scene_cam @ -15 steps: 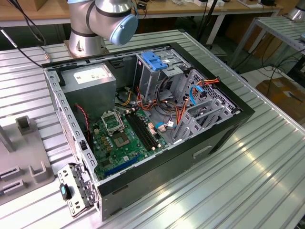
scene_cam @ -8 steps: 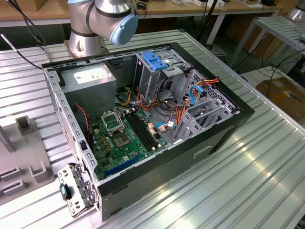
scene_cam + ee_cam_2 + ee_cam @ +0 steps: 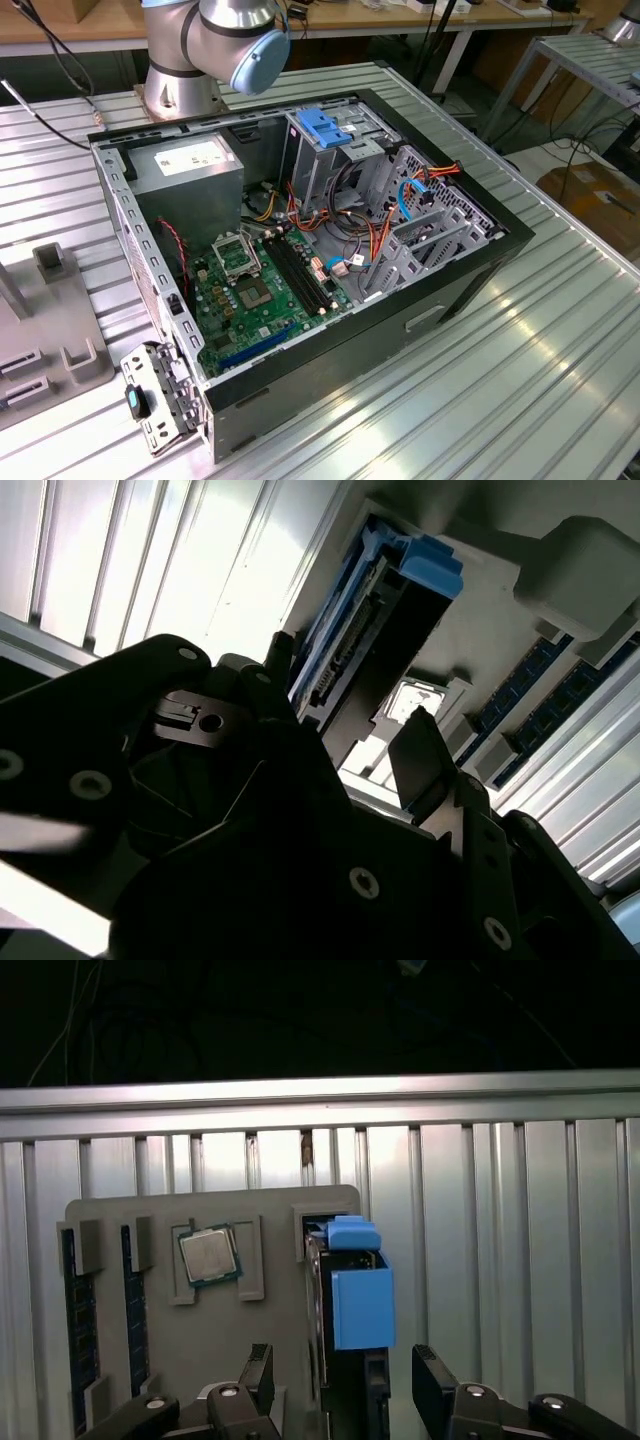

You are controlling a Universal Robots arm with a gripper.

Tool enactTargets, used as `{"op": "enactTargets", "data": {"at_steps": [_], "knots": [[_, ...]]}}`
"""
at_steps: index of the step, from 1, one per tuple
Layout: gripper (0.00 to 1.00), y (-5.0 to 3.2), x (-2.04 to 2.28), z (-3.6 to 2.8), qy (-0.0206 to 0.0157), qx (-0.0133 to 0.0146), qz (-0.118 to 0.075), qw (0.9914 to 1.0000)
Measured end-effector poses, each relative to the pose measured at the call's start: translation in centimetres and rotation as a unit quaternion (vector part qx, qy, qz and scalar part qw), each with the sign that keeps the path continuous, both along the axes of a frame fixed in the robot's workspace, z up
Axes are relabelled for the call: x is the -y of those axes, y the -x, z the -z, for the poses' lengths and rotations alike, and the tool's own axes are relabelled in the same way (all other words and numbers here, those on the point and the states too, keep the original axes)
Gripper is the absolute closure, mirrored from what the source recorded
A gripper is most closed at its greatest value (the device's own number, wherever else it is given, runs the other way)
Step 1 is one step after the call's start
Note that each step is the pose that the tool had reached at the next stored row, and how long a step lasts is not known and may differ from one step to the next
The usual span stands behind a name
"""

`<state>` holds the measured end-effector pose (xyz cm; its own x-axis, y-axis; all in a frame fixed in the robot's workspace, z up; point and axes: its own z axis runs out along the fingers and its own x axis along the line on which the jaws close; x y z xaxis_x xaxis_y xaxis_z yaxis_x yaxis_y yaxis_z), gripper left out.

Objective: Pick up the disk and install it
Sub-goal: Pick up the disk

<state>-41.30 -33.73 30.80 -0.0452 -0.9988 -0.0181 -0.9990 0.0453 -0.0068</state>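
Gripper (image 3: 345,1385): released, fingers spread | disk (image 3: 358,1305): stood on edge in a slot at the grey holder tray's (image 3: 270,1330) edge | relation: disk lay between the fingers, seemingly untouched; long axis ran along that edge, square to the finger line.

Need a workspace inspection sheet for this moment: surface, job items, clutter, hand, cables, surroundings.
Surface: ribbed metal table, carrying an open computer case and a grey tray.
Job's things: disk stands on edge in a slot of the tray, not yet lifted.
Clutter: processor chip and memory sticks in the tray's other recesses.
Grippers: hand open, one finger on each side of the disk.
Cables: orange, red and blue wires inside the case.
Surroundings: arm base beyond the case; cardboard box at the exterior view's right.
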Motion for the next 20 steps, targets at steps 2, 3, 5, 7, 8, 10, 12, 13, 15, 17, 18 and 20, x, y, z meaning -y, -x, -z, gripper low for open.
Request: {"op": "enactTargets", "data": {"at_steps": [2,3,5,7,8,10,12,13,15,17,18,20], "knots": [[0.34,0.0,-0.05,0.08,0.0,0.0,-0.005,0.99999],[0.34,0.0,-0.08,0.12,-0.0001,0.0001,-0.01,0.99995],[0.34,0.0,-0.08,0.14,-0.0001,0.0,-0.012,0.99993],[0.34,0.01,-0.13,0.18,-0.001,0.0001,-0.012,0.99993],[0.34,0.01,-0.16,0.19,-0.0012,0.0002,-0.012,0.99993],[0.34,0.0,-0.16,0.18,-0.0011,0.0,-0.012,0.99993],[0.34,0.0,-0.24,0.2,-0.0015,0.0001,-0.012,0.99993],[0.34,0.0,-0.32,0.2,-0.0016,0.0001,-0.012,0.99993],[0.34,0.0,-0.32,0.21,-0.0016,0.0001,-0.012,0.99993],[0.34,0.0,-0.4,0.2,-0.0016,0.0001,-0.012,0.99993],[0.34,0.0,-0.43,0.21,-0.0016,0.0001,-0.012,0.99993],[0.34,0.0,-0.44,0.21,-0.0016,0.0001,-0.012,0.99993]]}}
